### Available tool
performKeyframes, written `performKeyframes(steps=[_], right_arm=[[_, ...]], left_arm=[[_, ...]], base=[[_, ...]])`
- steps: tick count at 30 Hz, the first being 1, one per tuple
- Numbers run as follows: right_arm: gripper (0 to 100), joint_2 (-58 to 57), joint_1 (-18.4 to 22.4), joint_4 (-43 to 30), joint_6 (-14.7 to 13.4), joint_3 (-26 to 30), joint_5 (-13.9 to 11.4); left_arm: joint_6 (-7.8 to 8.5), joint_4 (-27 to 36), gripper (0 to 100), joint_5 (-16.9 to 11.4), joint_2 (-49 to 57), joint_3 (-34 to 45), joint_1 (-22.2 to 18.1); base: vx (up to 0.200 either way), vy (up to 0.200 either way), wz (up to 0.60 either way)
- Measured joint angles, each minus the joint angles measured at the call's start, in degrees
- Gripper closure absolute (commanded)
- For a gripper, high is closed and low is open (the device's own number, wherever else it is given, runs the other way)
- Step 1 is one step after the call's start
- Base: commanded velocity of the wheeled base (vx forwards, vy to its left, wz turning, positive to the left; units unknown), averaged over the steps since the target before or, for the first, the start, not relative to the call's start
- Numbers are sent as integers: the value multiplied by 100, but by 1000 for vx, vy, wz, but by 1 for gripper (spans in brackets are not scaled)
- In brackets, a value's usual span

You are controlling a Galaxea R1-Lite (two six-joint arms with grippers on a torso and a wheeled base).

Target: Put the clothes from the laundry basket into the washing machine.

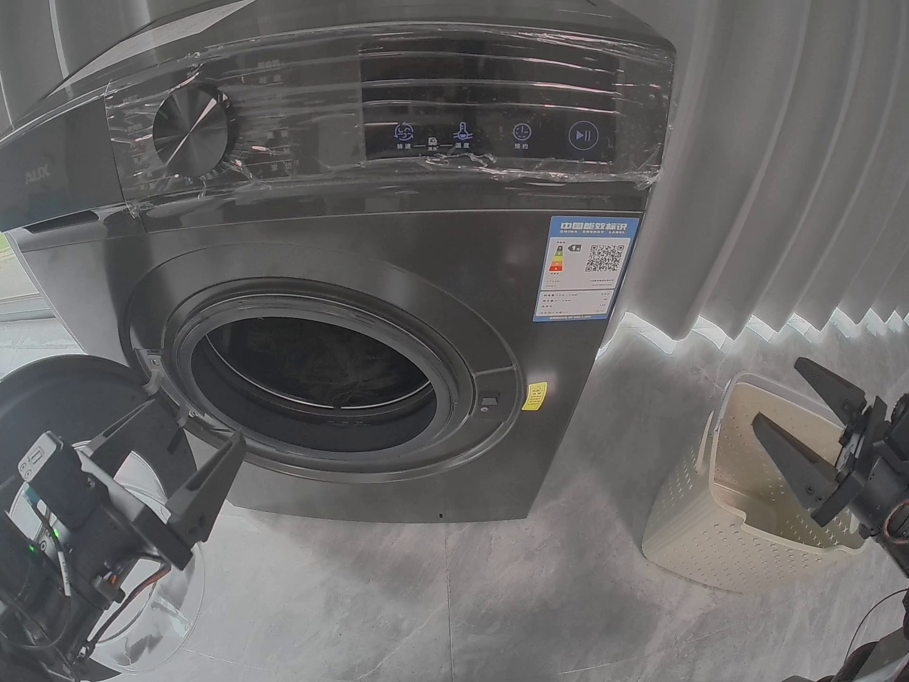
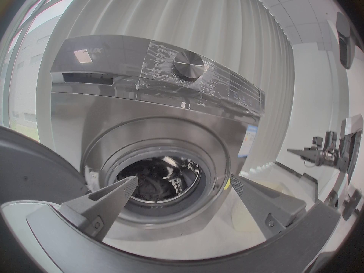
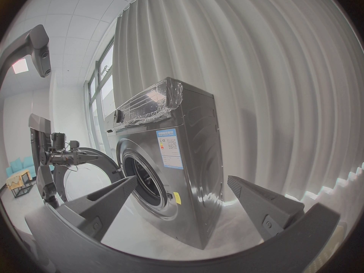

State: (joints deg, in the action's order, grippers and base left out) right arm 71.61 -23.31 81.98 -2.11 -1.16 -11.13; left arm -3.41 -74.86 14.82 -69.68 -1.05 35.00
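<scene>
Washing machine (image 1: 379, 239), centre frame; dark clothes (image 1: 322, 362) in its drum are too dim to tell apart. The open door (image 1: 57, 400), lower left, is cut off by the frame edge and partly hidden by the left gripper (image 1: 204, 425), spread wide and empty. The right gripper (image 1: 778, 392), likewise wide and empty, overlaps the cream laundry basket (image 1: 701, 513), lower right. Grey marbled floor (image 1: 473, 599); white curtain (image 1: 776, 144) behind.

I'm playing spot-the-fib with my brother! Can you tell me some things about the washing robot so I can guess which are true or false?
1. The door of the washing machine is shut. False: it hangs open.
2. Dark clothes lie inside the machine. True.
3. The left gripper holds a shirt. False: it is open and empty.
4. The laundry basket stands on the floor, right of the machine. True.
5. The right gripper is open. True.
</scene>
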Motion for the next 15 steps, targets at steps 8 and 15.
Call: performKeyframes(steps=[8, 15], right_arm=[[0, -1397, 474, -1591, 218, 15, -11], [0, -2708, 877, -2492, 319, 17, -74]], left_arm=[[145, 2355, 0, -202, 1790, 6, -336], [191, 3950, 0, -700, 3396, 6, -1030]], base=[[0, 0, 0], [0, 0, 0]])
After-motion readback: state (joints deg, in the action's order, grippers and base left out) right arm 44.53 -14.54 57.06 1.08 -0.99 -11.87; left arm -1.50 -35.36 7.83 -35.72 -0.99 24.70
